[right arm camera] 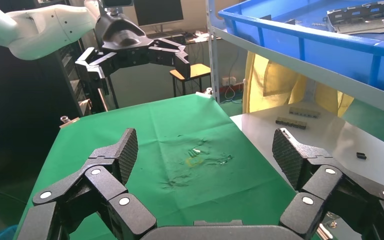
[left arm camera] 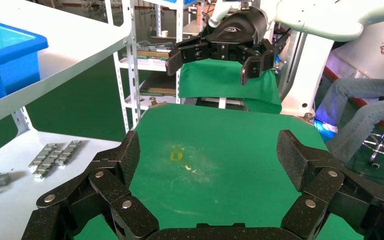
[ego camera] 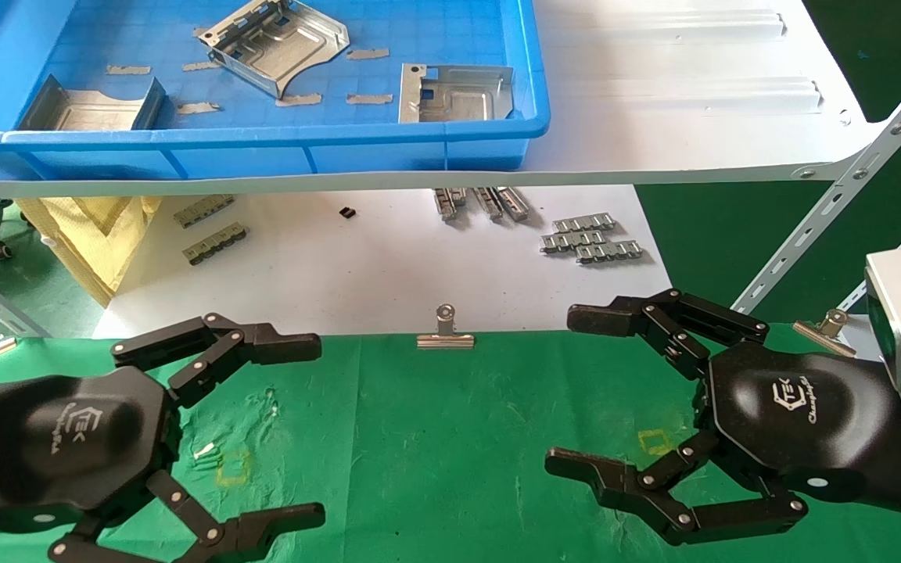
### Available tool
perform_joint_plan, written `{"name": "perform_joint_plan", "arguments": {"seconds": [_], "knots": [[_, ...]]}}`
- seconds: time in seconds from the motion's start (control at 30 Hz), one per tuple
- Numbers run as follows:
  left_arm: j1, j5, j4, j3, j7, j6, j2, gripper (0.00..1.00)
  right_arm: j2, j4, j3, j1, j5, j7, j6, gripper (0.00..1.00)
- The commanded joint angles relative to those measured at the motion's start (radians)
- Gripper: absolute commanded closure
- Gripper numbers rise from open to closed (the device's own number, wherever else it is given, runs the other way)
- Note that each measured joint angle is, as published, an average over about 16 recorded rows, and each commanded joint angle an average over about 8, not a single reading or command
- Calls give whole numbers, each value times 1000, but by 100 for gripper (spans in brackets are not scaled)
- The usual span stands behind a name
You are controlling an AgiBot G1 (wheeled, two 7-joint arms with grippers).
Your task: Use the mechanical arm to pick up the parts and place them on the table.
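Three silver-grey sheet-metal parts lie in a blue tray (ego camera: 419,148) on the white shelf: one at the left (ego camera: 91,109), one in the middle (ego camera: 278,39), one at the right (ego camera: 454,94). My left gripper (ego camera: 306,430) is open and empty over the left of the green cloth table (ego camera: 435,438). My right gripper (ego camera: 576,391) is open and empty over the table's right side. Both black arms face each other above the cloth. The wrist views show each gripper's jaws spread wide with only green cloth (left arm camera: 215,165) (right arm camera: 190,160) between them.
The white shelf (ego camera: 693,94) stands above a white sheet surface (ego camera: 388,266) with small linked clip strips (ego camera: 587,238) (ego camera: 212,227). Silver binder clips (ego camera: 445,332) (ego camera: 826,327) pinch the cloth's far edge. Slotted shelf struts (ego camera: 849,195) rise at the right. Yellow squares (ego camera: 233,465) (ego camera: 654,442) mark the cloth.
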Motion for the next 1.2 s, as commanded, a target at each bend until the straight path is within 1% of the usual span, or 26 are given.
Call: {"name": "perform_joint_plan", "arguments": {"seconds": [0.03, 0.7, 0.97, 1.2], "knots": [[0, 0, 0, 0, 0, 0, 0, 0, 0, 0, 0, 0, 0, 0, 0, 0], [0, 0, 0, 0, 0, 0, 0, 0, 0, 0, 0, 0, 0, 0, 0, 0], [0, 0, 0, 0, 0, 0, 0, 0, 0, 0, 0, 0, 0, 0, 0, 100], [0, 0, 0, 0, 0, 0, 0, 0, 0, 0, 0, 0, 0, 0, 0, 100]]}}
